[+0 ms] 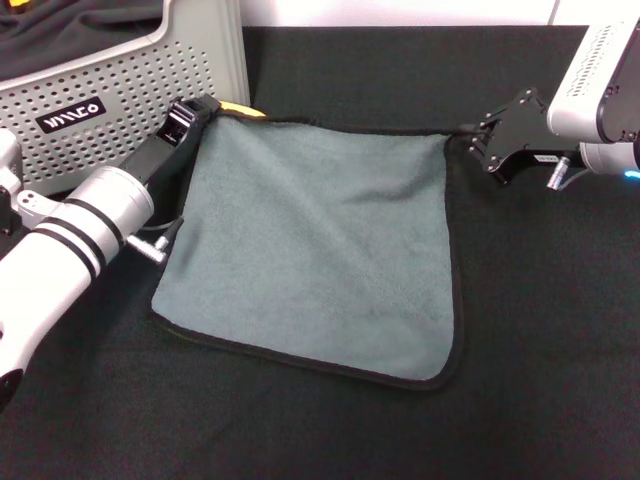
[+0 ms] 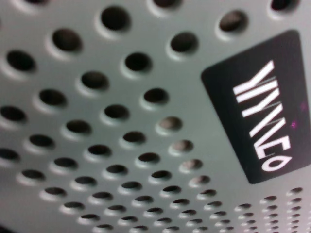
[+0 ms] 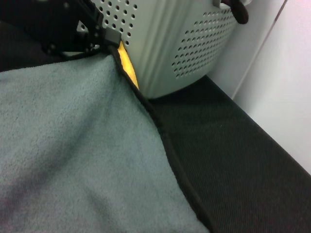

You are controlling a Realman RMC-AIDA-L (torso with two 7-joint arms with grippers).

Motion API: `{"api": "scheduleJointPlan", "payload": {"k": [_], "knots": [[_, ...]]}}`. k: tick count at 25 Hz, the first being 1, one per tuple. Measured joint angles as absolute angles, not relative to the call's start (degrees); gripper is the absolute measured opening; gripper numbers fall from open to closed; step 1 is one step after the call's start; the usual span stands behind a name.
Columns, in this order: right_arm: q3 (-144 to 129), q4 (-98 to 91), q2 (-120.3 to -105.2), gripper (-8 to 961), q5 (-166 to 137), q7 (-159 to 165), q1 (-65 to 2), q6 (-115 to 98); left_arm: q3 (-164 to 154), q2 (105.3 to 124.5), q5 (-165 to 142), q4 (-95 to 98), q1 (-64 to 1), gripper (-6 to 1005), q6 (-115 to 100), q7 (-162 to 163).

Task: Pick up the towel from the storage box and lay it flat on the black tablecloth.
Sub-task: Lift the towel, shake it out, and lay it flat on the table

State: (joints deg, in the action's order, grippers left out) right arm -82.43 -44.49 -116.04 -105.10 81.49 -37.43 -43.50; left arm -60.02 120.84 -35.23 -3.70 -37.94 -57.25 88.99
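Observation:
The grey-green towel (image 1: 320, 240) lies spread on the black tablecloth (image 1: 540, 330), its black border showing all round. My left gripper (image 1: 203, 110) is shut on the towel's far left corner, where the yellow reverse (image 1: 245, 108) folds up beside the storage box (image 1: 120, 60). My right gripper (image 1: 470, 132) pinches the far right corner just above the cloth. In the right wrist view the towel (image 3: 73, 145) runs from that corner to the left gripper (image 3: 97, 35) and the yellow fold (image 3: 127, 65). The left wrist view is filled by the box's perforated wall (image 2: 97, 121).
The storage box stands at the far left of the tablecloth, with a black label (image 1: 70, 115) on its front and a rumpled dark cloth (image 1: 70, 25) inside. A white wall (image 3: 286, 73) rises just behind the table's far edge.

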Motion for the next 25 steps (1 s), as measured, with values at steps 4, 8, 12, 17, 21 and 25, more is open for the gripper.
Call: {"api": "scheduleJointPlan", "payload": {"k": [4, 8, 12, 17, 21, 25], "knots": [[-82.4, -44.5, -116.02, 92, -105.0, 81.3, -37.5, -43.5, -60.0, 120.84, -35.4, -3.8, -38.3, 10, -57.0, 88.8], [-82.5, -44.5, -116.02, 93, -105.0, 81.2, -37.5, -43.9, -60.4, 120.85, -35.7, -3.9, -37.9, 11, -57.7, 89.1], [-83.2, -47.7, -116.07, 94, -105.0, 80.6, -35.3, -44.8, -60.5, 120.85, -36.6, -3.8, -35.0, 11, -62.5, 89.0], [-85.1, -58.4, -116.13, 96, -104.8, 80.5, -28.2, -47.1, -60.6, 120.79, -39.4, -1.4, -27.3, 11, -74.4, 89.2], [-86.1, -69.1, -115.97, 97, -104.8, 80.4, -21.3, -52.6, -60.6, 120.32, -44.0, 1.6, -22.7, 11, -83.1, 91.2], [-85.8, -76.0, -115.77, 99, -103.5, 80.4, -17.1, -60.3, -60.8, 119.91, -52.3, 6.2, -20.1, 11, -87.8, 94.6]]}}
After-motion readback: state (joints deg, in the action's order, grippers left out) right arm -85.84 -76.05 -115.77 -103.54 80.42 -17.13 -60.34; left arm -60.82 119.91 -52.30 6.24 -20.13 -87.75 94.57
